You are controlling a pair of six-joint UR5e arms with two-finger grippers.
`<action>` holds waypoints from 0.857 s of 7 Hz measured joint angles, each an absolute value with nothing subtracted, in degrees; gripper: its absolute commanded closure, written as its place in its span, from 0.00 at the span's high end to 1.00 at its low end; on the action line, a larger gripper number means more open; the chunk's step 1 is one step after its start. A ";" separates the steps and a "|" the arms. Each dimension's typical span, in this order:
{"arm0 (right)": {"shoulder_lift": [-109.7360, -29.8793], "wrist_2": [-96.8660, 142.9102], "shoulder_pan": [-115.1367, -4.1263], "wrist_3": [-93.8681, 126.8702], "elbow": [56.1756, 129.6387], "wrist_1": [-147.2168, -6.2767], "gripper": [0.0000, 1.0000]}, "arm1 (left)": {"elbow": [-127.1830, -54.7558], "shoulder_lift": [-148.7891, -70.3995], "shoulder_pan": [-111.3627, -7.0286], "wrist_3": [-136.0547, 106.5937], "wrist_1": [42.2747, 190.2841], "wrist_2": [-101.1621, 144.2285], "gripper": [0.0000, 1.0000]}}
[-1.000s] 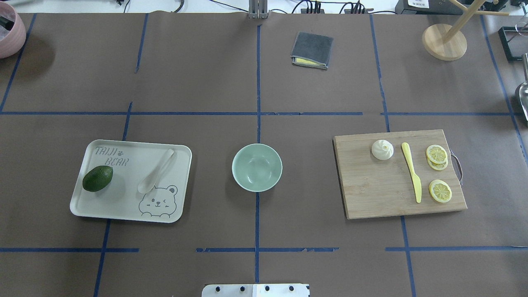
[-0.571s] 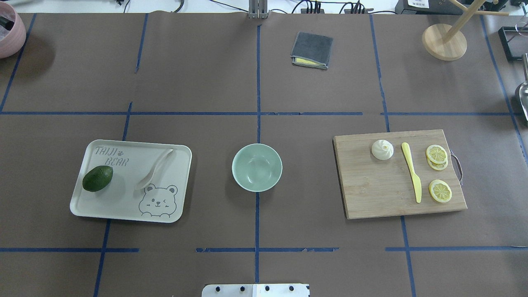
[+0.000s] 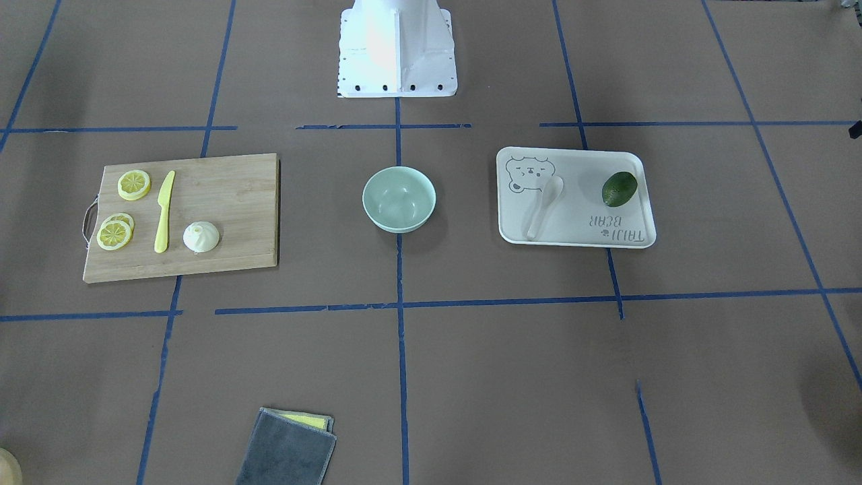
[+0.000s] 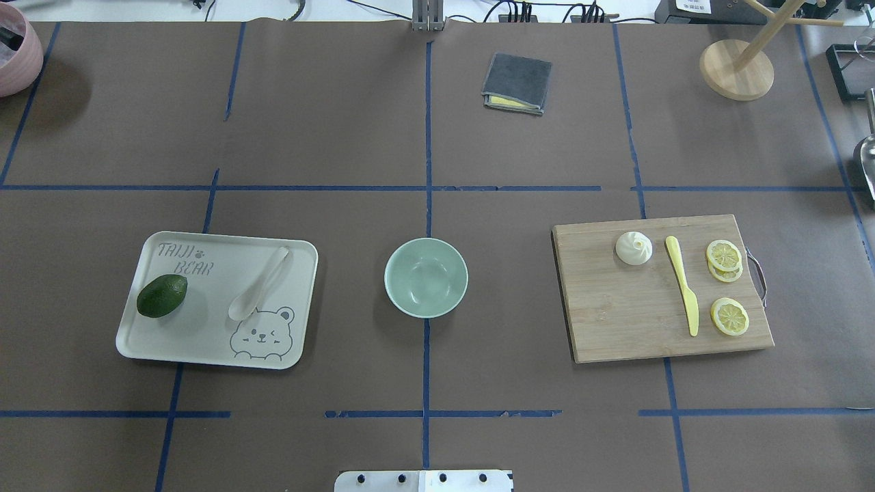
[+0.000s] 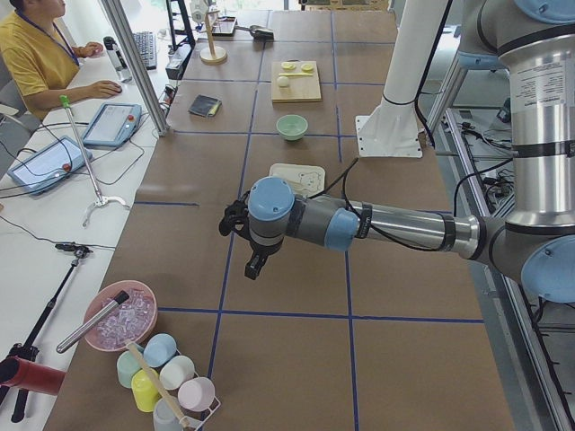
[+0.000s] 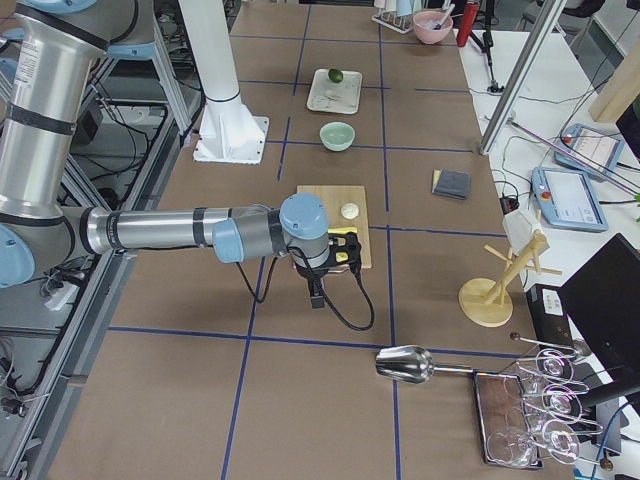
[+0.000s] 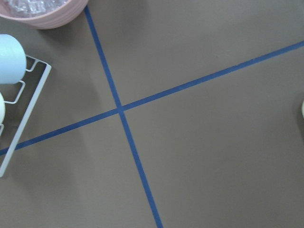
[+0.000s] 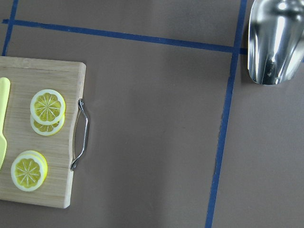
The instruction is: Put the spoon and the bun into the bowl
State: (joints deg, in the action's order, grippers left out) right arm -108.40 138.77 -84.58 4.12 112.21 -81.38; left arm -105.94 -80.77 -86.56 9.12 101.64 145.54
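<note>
The spoon (image 4: 258, 285) was laid on a tray (image 4: 198, 342), the bun (image 4: 634, 247) on a board (image 4: 615, 314), the bowl (image 4: 426, 277) between them, and whether the left end effector (image 5: 255, 268) and right end effector (image 6: 317, 297) were spread could not be told.

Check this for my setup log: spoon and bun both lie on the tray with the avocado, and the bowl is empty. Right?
Not quite. Only the spoon lies on the tray with the avocado. The bun sits on the board, as the overhead view shows. The bowl is empty.
</note>
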 measured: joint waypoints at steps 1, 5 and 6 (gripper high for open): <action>-108.42 138.93 -84.37 4.22 112.15 -81.45 1.00 | -106.32 -80.74 -82.31 4.65 106.58 148.49 1.00; -108.46 139.13 -83.11 4.25 111.98 -81.48 1.00 | -109.84 -85.75 -53.69 -33.23 132.83 135.74 0.99; -108.46 139.13 -82.87 4.23 111.90 -81.47 1.00 | -110.89 -87.67 -46.04 -37.67 133.61 127.62 0.98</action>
